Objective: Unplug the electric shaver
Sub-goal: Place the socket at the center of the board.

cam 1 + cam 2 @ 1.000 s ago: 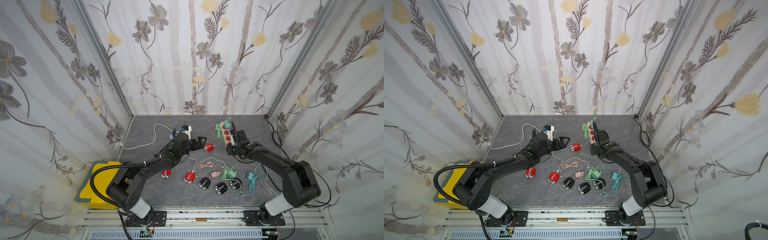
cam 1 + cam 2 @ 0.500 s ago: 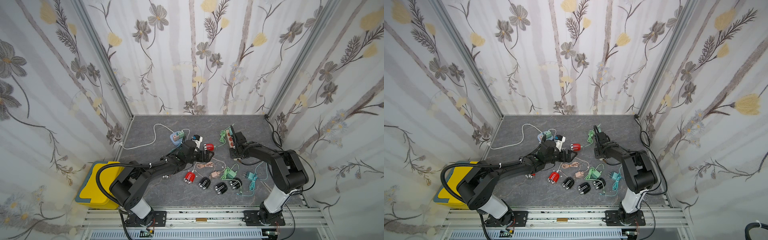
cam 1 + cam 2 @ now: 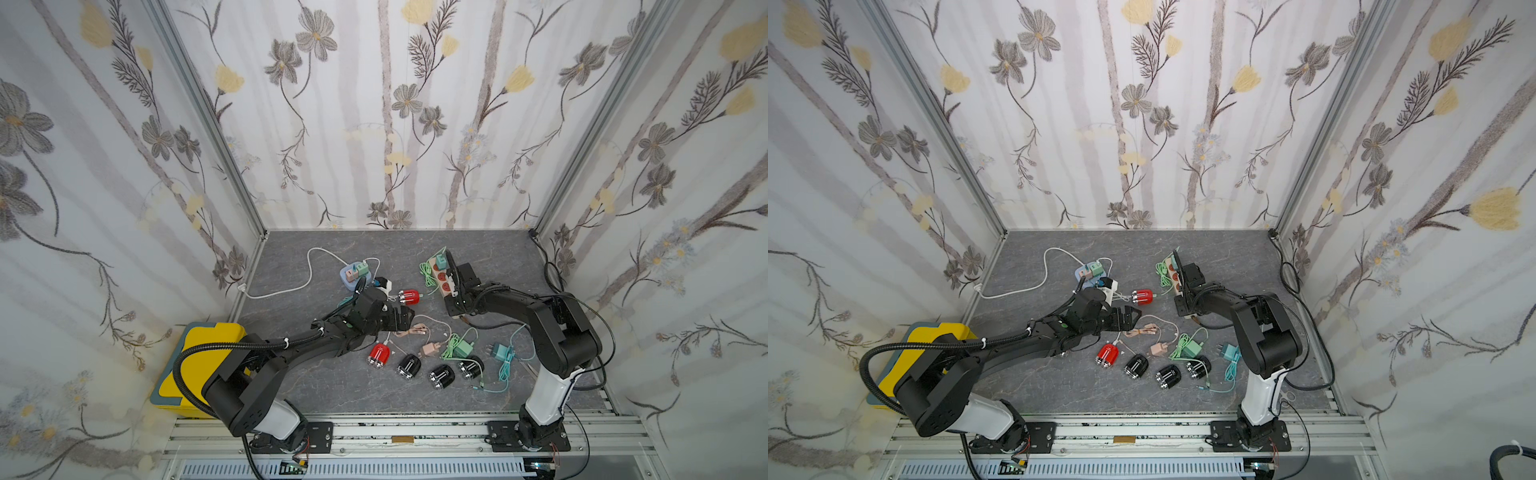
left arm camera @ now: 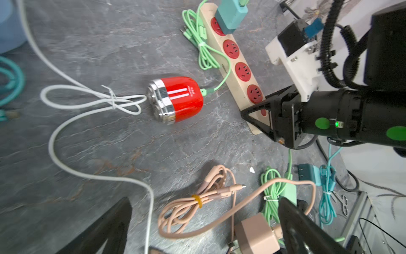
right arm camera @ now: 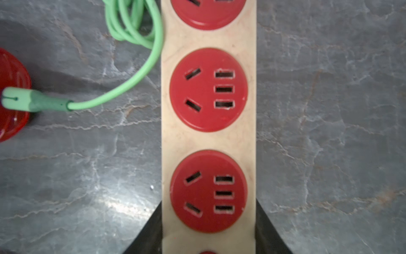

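- Clamping the near end of the beige power strip (image 5: 208, 140), the right pincer (image 5: 208, 231) has one jaw on each long side of it and pins it to the grey floor.
- Left pincer (image 4: 204, 224) hovers with its jaws wide apart and grips nothing. It is off to the shaver's side of the strip, level with the strip's near end, above a coiled pink cable (image 4: 197, 198).
- Red electric shaver (image 4: 178, 99) lies on its side just beside the strip's middle, with its silver heads turned away from the strip and its base turned toward it.
- Green cable (image 4: 220, 82) sits in the shaver's base, loops beside the strip, and appears to end at the teal adapter (image 4: 230, 13) in the strip's far socket.
- Spare shavers, two red (image 3: 379, 354) and three black, lie well apart from the strip on the robot's side, with no part in this.
- Progress, as I judge it: the bracing is done, but the unplugging itself is not. Both ends of the green cable look seated. Left to do: the left pincer has to close on the shaver or on the green connector and pull it free.
- Compared with a second ago: the left pincer was right beside the shaver and has now drawn back toward the robot. The right arm has folded its elbow higher while keeping its clamp. The strip has been lowered to the table and, along with the shaver, has shifted left, with the cable still in.
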